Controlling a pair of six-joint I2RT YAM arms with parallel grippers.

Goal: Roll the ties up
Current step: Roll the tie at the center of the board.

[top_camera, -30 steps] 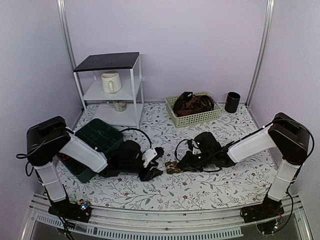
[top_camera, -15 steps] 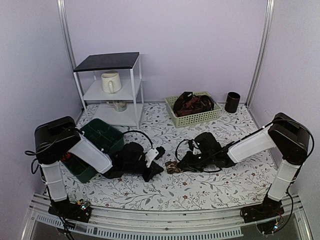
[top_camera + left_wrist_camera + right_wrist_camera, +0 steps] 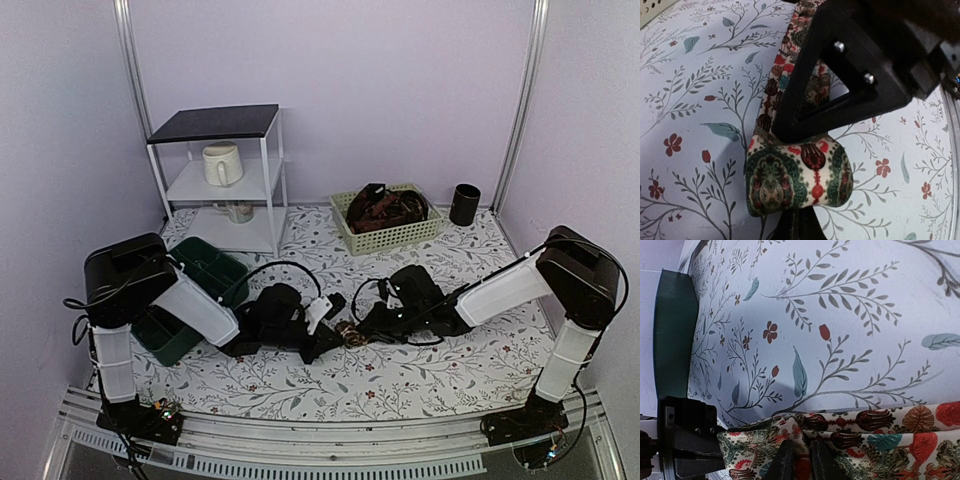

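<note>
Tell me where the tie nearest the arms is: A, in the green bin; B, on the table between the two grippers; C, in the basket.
B: the patterned tie lies on the table, with the left gripper and right gripper at it from either side.

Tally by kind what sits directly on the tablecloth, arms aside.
Tie: 1
Basket: 1
Green bin: 1
Black cup: 1
Shelf: 1
Total: 5
</note>
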